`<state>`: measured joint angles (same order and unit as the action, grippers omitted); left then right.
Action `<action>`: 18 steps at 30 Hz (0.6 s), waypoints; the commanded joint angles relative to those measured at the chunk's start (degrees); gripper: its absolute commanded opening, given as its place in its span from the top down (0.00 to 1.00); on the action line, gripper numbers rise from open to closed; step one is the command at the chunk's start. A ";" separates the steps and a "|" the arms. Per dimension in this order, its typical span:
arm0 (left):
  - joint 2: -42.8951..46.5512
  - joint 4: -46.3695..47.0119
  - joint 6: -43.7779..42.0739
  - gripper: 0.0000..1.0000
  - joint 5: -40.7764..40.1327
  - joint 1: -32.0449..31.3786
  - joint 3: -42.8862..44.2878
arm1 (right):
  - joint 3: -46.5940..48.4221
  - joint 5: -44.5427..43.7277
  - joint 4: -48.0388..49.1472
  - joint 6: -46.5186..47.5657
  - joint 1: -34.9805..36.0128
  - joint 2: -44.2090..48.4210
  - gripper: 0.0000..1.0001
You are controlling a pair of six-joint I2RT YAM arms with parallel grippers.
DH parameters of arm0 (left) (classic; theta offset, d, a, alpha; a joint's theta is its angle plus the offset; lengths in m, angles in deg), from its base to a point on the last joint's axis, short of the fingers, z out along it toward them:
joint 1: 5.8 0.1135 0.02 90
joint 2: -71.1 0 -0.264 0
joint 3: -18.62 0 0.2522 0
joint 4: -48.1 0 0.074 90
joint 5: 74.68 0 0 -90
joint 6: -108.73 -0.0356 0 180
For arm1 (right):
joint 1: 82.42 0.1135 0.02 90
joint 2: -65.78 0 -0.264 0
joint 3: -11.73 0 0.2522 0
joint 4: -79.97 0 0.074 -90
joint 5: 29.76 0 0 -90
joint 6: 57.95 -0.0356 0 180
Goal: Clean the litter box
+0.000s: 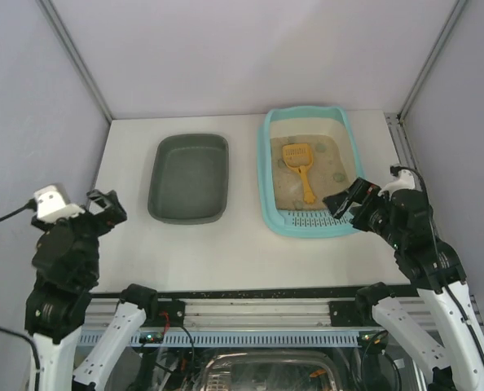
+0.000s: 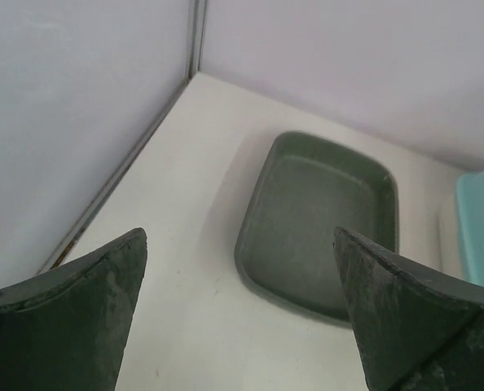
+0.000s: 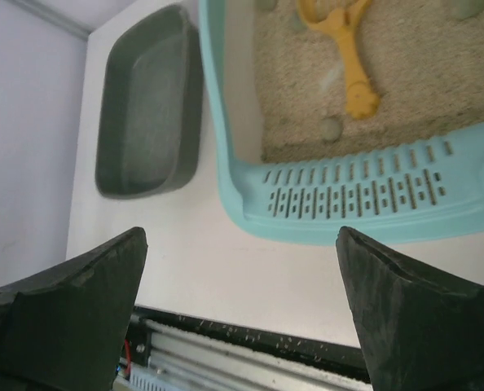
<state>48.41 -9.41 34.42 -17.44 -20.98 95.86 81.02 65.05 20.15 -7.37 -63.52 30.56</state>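
The light-teal litter box (image 1: pixel 269 175) stands at the right of the table, its perforated strip (image 1: pixel 315 220) at the near end. Beige litter fills it, with a yellow scoop (image 1: pixel 302 167) lying on the sand and several grey-green lumps (image 1: pixel 338 172) around it. The box also shows in the right wrist view (image 3: pixel 226 122), with the scoop (image 3: pixel 348 57) and a lump (image 3: pixel 330 129). My right gripper (image 1: pixel 348 199) is open and empty, raised over the box's near right corner. My left gripper (image 1: pixel 105 208) is open and empty at the table's left edge.
A dark grey-green tub (image 1: pixel 189 177) stands left of the litter box, empty; it shows in the left wrist view (image 2: pixel 319 224) and right wrist view (image 3: pixel 144 106). Grey walls close the back and sides. A black rail (image 1: pixel 250 314) runs along the near edge.
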 commanded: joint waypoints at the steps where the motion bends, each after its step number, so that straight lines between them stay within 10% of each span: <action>1: -4.48 2.20 1.53 0.00 2.47 -0.32 -2.97 | 2.19 -7.16 -0.79 4.52 1.01 -0.85 0.00; 12: -14.88 5.67 3.52 0.00 1.22 -1.31 -5.20 | 2.72 -10.42 5.69 18.63 -0.91 -4.80 0.02; 14: -14.87 6.52 3.61 0.00 -0.86 -1.32 -6.69 | 2.71 -2.70 6.25 19.50 -4.32 -6.80 0.93; 15: -14.56 7.00 3.88 0.00 -1.28 -1.34 -7.69 | 2.51 -1.10 6.06 16.91 -6.27 -7.50 1.00; 16: -14.21 7.75 4.35 0.00 -1.34 -1.33 -8.62 | 2.08 0.71 7.18 14.95 -7.99 -8.10 1.00; 17: -13.70 8.31 5.18 0.00 -1.30 -1.33 -9.77 | 1.92 5.50 8.51 14.28 -10.52 -9.01 0.35; 18: -13.27 9.04 5.78 0.00 -0.49 -1.34 -10.79 | 1.98 11.63 10.08 14.24 -12.21 -10.60 0.05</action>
<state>33.61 -4.56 37.72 -16.50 -22.10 88.56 81.64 62.39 23.71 8.11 -70.08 23.17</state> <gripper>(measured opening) 0.997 0.197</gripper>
